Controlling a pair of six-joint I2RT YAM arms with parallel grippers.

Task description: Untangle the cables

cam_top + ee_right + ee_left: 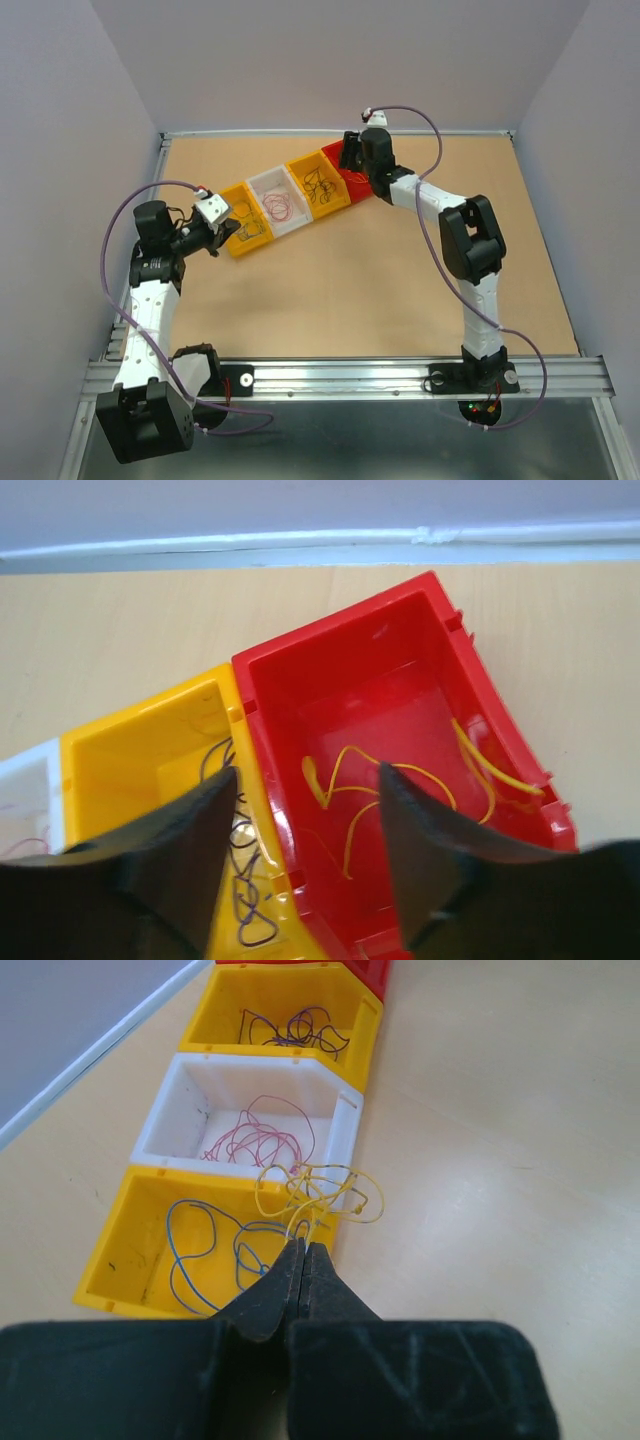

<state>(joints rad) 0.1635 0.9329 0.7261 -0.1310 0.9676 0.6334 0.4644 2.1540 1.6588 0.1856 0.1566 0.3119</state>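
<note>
My left gripper (303,1245) is shut on a thin yellow wire (320,1192) and holds its curly loops over the near yellow bin's (110,1250) far right corner. That bin holds a blue wire (195,1245). The white bin (345,1125) holds a pink wire (262,1140). The far yellow bin (365,1020) holds dark wires (295,1028). My right gripper (308,810) is open above the red bin (400,695), which holds yellow wires (395,780). In the top view the left gripper (222,232) is at the row's left end and the right gripper (352,160) at its right end.
The four bins form a diagonal row (290,200) across the back of the wooden table. A white rail (300,542) edges the table's back, close behind the red bin. The back wall stands close behind the bins.
</note>
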